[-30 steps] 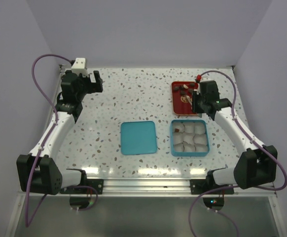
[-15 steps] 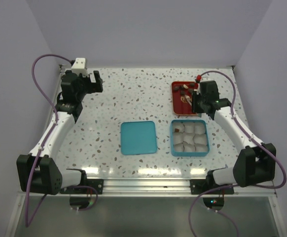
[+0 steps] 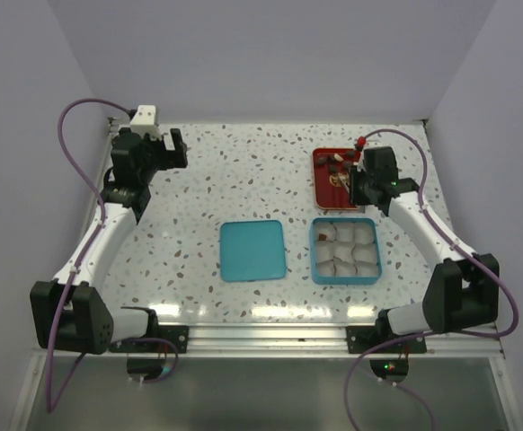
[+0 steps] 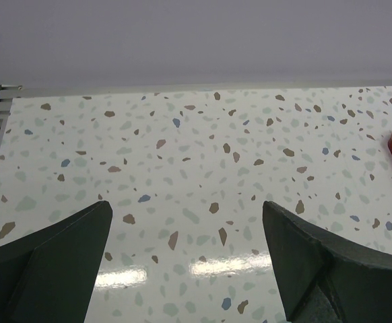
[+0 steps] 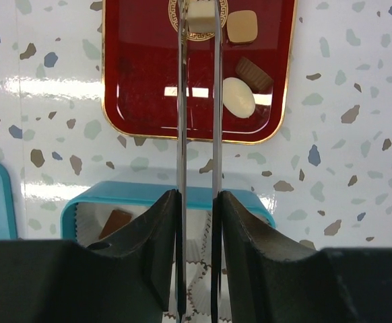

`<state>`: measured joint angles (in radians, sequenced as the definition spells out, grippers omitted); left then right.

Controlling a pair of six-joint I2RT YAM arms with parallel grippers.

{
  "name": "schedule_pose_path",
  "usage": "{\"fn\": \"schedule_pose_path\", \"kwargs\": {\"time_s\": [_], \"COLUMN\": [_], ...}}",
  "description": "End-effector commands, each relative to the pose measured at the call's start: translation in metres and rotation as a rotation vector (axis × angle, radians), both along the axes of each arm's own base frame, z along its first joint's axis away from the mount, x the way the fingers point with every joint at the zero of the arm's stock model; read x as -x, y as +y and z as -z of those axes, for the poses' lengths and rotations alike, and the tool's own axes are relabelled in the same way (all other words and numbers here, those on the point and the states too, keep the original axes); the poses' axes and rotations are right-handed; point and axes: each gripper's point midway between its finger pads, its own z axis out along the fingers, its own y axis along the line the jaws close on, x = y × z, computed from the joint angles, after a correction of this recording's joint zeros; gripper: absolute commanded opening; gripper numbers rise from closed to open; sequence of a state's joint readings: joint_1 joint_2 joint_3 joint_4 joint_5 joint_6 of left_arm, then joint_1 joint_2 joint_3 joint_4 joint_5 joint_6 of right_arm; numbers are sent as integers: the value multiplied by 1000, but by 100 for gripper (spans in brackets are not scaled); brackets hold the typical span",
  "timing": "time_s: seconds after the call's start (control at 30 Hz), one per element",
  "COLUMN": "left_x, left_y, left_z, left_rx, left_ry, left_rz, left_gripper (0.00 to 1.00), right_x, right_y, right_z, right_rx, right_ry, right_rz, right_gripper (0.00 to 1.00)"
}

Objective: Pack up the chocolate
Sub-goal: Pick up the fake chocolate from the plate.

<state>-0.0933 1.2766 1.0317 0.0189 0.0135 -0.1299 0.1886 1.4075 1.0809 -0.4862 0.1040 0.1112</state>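
Note:
My right gripper (image 5: pixel 199 30) carries two thin metal blades that reach over the red tray (image 5: pixel 142 67). The blades stand close together with a cream-white square chocolate (image 5: pixel 200 13) between their tips, over the tray's gold emblem. A light brown square (image 5: pixel 242 27), a brown piece (image 5: pixel 253 73) and a cream oval (image 5: pixel 238 96) lie in the tray beside it. The teal box (image 3: pixel 314 251) holds white paper cups; one cup holds a brown chocolate (image 5: pixel 117 222). My left gripper (image 4: pixel 186 222) is open and empty at the far left (image 3: pixel 173 148).
The teal lid (image 3: pixel 252 250) lies flat left of the box. The red tray (image 3: pixel 319 184) sits just behind the box, at the back right. Walls close the table at the back and both sides.
My right gripper has come down slightly over the tray, and the right elbow has swung a little. The left arm has not moved.

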Motion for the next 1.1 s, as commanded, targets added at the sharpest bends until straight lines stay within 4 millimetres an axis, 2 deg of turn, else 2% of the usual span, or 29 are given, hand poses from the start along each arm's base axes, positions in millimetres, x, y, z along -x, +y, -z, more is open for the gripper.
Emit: {"fn": "schedule_pose_path", "kwargs": {"time_s": [0.0,0.3,0.47,0.57,0.73,1.07], "left_x": [-1,-1,0,0,0,1], "left_y": [-1,-2,-1,-1,-2,-3], "left_z": [-13,-14,-15,-15,-15,-18], "left_rx": [-3,-1,-2,-4,-1,3], "left_ry": [-30,-33,-38,-38,-38,-43], "left_rz": [3,6,0,-1,6,12], "left_gripper": [100,100,100,100,100,100], "right_x": [-8,-8,-9,-8,3,43], "right_y": [4,1,0,-2,-2,1], "right_z": [-2,3,6,-4,-31,-74], "right_rx": [-20,-6,4,10,-6,-57], "right_ry": [-27,-8,0,-13,-60,-94], "right_rz": [-13,-6,-4,5,-2,-34], "right_gripper": [34,34,27,26,23,22]}}
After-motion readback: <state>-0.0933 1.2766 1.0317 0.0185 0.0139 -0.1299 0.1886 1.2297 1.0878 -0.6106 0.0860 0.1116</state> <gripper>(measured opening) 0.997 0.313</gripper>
